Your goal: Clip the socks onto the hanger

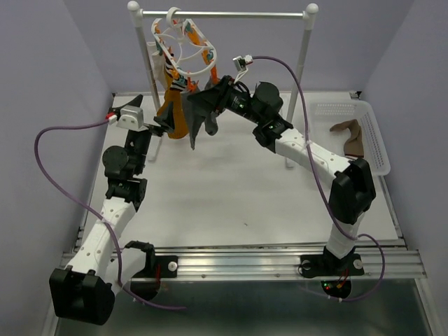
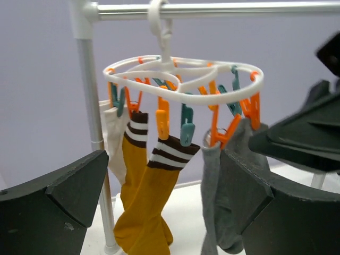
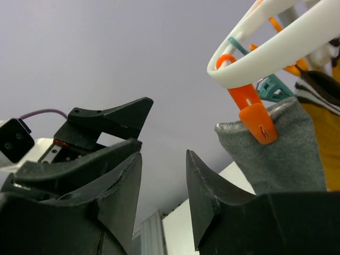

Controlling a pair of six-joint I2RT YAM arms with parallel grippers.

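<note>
The white oval hanger (image 1: 183, 52) (image 2: 183, 79) (image 3: 276, 42) hangs by its hook from the rail, with orange and teal clips around it. Clipped socks dangle from it: a white one (image 2: 112, 133), two mustard ones with brown-striped cuffs (image 2: 151, 196) (image 1: 173, 112), and two grey ones (image 2: 218, 207) (image 1: 204, 120) (image 3: 281, 149) held by orange clips (image 3: 256, 117). My left gripper (image 2: 164, 212) (image 1: 164, 126) is open wide in front of the socks, the grey socks by its right finger. My right gripper (image 3: 162, 180) (image 1: 199, 101) is open and empty, close to the grey socks.
The metal rail stand (image 1: 224, 14) with white ball-topped posts stands at the back; its left post (image 2: 93, 127) is close to my left gripper. A white perforated basket (image 1: 374, 140) at the right holds a brownish sock (image 1: 350, 136). Both grippers crowd under the hanger.
</note>
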